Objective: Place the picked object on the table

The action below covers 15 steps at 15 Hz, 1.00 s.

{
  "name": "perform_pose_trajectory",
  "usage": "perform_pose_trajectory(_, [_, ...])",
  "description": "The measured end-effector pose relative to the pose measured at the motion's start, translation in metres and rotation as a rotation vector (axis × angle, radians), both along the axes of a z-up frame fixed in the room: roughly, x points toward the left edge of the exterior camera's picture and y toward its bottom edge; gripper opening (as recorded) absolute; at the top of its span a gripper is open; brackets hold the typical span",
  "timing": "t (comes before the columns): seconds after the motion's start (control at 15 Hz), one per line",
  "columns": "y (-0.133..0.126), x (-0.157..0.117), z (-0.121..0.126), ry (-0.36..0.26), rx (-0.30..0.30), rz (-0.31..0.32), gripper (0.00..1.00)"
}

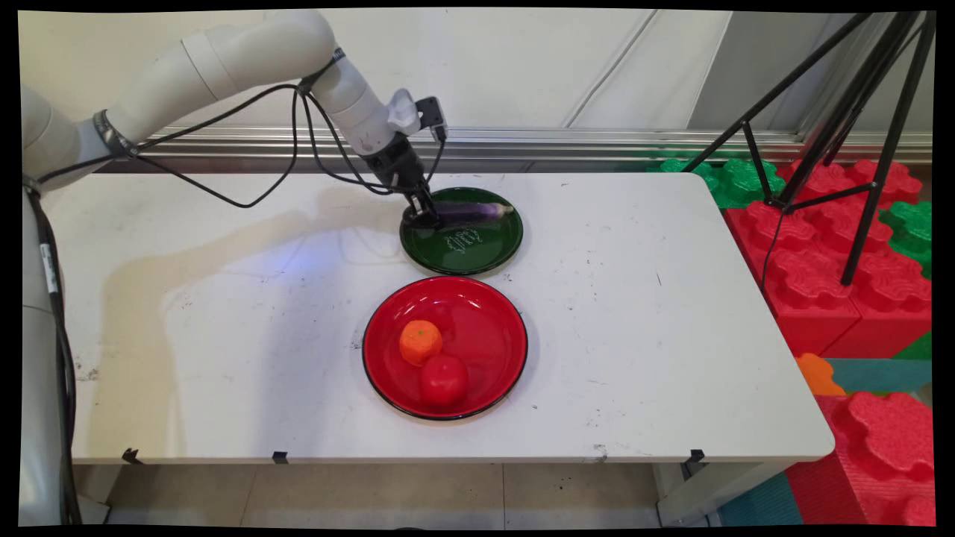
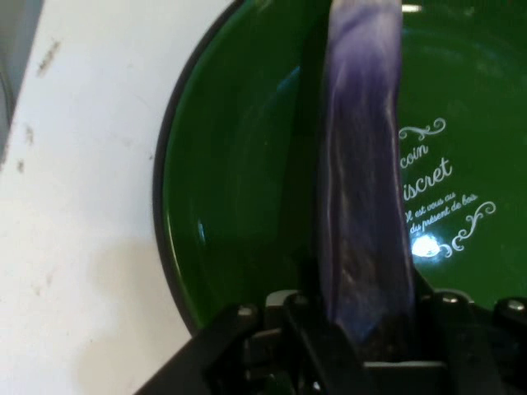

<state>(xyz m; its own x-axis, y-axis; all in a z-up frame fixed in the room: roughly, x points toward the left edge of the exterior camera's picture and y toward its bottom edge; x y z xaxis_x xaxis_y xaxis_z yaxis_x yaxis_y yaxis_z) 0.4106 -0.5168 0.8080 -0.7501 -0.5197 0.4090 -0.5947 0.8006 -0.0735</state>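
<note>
A purple eggplant (image 1: 475,212) lies across the far part of a dark green plate (image 1: 462,257) near the table's back edge. My gripper (image 1: 423,216) is down at the plate's left rim, shut on the eggplant's left end. In the hand view the eggplant (image 2: 362,164) runs straight up from between the two black fingers, over the green plate (image 2: 239,181) with its white lettering. A red plate (image 1: 489,328) just in front holds an orange (image 1: 420,341) and a red tomato (image 1: 444,380).
The white table (image 1: 224,321) ends at right, where red and green foam blocks (image 1: 821,253) lie on the floor. A black tripod (image 1: 858,149) stands over them. Black cables (image 1: 246,198) hang from the arm above the table's back left.
</note>
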Motion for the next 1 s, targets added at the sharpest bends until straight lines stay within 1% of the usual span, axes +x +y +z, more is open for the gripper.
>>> perform_pose_trajectory(0.4, [0.007,0.009,0.027,0.025,-0.021,0.002,0.00])
perform_pose_trajectory(0.67, [0.020,0.020,0.050,0.028,-0.037,-0.009,0.00])
perform_pose_trajectory(1.0, [0.045,0.039,0.081,0.014,-0.056,-0.046,0.00])
